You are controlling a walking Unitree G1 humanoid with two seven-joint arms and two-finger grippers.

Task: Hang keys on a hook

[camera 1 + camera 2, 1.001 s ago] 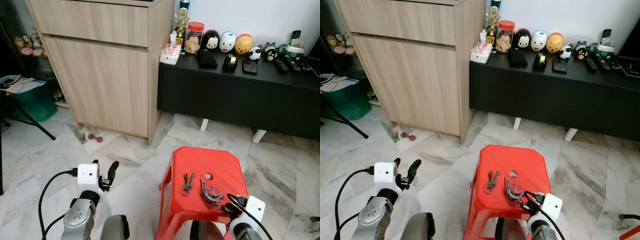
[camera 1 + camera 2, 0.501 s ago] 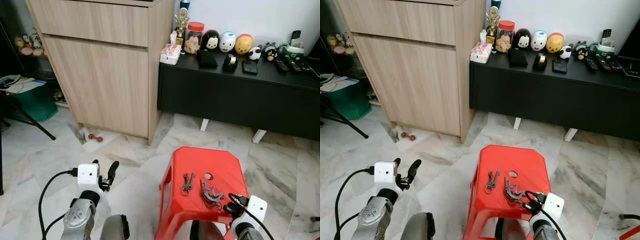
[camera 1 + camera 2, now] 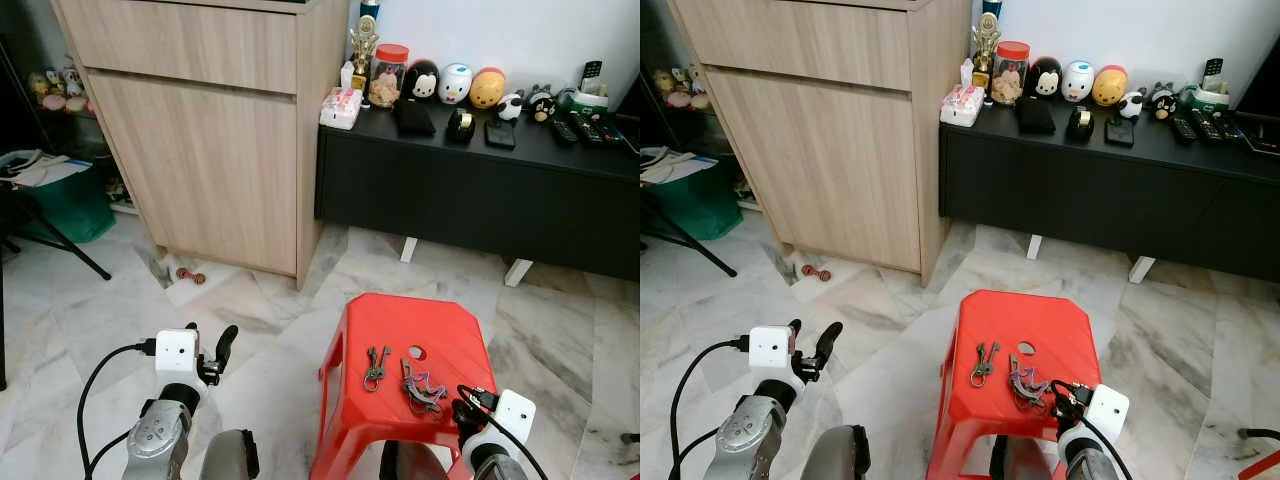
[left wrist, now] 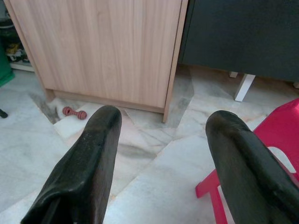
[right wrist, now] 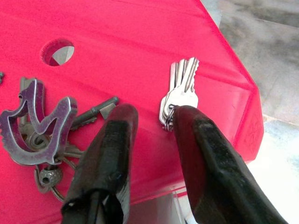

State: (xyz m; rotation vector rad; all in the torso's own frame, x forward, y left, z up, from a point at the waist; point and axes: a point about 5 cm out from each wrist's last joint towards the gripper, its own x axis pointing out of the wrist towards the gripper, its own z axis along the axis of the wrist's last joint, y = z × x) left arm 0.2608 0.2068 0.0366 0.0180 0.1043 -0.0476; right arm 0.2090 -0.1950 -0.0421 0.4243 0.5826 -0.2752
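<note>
Three key sets lie on your red stool (image 3: 400, 330); R gripper (image 5: 152, 123), fingers narrowly parted, sits by the silver keys (image 5: 180, 93), nothing gripped yet. L gripper (image 4: 161, 140) hangs wide open over floor, idle.

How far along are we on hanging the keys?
Early. Nothing is hung yet: all three key bunches lie on the red stool. The right gripper hovers over silver keys, fingers apart, nothing gripped. The left gripper idles open. Grasping, carrying and hanging remain.
</note>
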